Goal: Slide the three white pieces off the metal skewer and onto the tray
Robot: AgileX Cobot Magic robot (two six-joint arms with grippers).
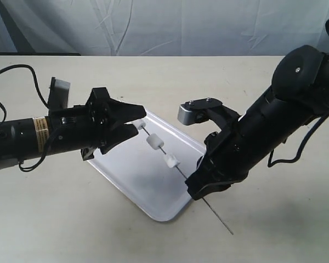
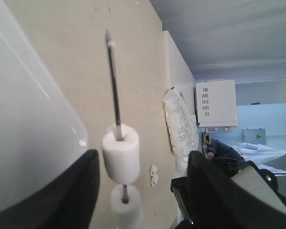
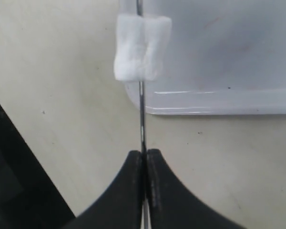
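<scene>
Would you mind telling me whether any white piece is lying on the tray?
No, all three pieces are threaded on the skewer above the tray.

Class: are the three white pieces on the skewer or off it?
On. All three white pieces sit threaded on the skewer, over the tray.

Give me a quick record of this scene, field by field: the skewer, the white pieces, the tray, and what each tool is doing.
skewer: metal skewer, held slanted over the tray
pieces: three white pieces, all threaded on the skewer, none on the tray
tray: white tray, flat on the table
left tool: left tool open, fingers either side of the end piece, not closed on it
right tool: right tool shut on the skewer's bare part
</scene>
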